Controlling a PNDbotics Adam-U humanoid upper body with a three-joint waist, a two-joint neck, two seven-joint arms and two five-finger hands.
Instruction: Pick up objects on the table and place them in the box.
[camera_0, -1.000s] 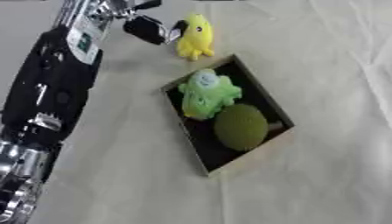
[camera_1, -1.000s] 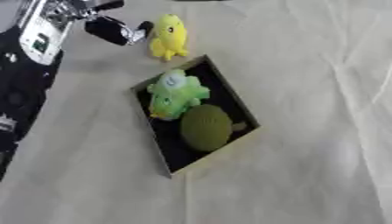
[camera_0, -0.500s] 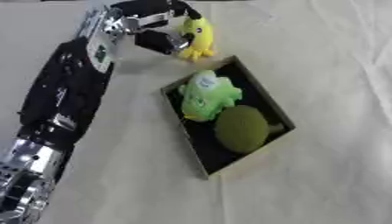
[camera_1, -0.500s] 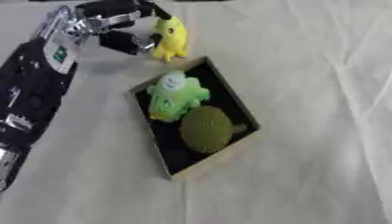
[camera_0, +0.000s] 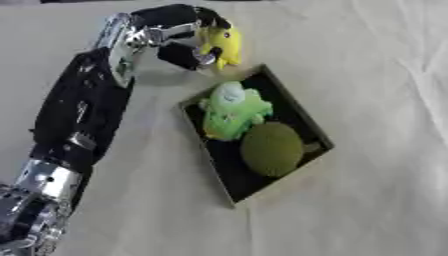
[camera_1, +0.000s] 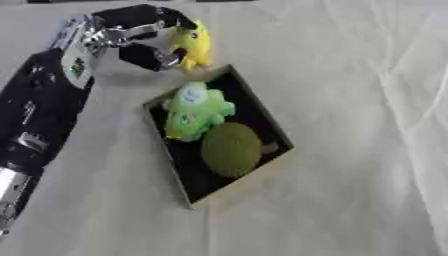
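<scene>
Two toys already sit in our box (camera_0: 302, 127); upper left, our left hand (camera_0: 179, 32) has its fingers curled round the yellow toy (camera_0: 222, 44).

Both views come from the robot's head, looking steeply down on the cloth-covered table (camera_0: 376, 75) at fairly close range. They are the two eyes of one stereo pair and share almost the whole scene: the box (camera_0: 308, 134) sits near centre in the left eye view and further left in the right eye view. The left arm (camera_0: 83, 110) enters along the left edge.
</scene>
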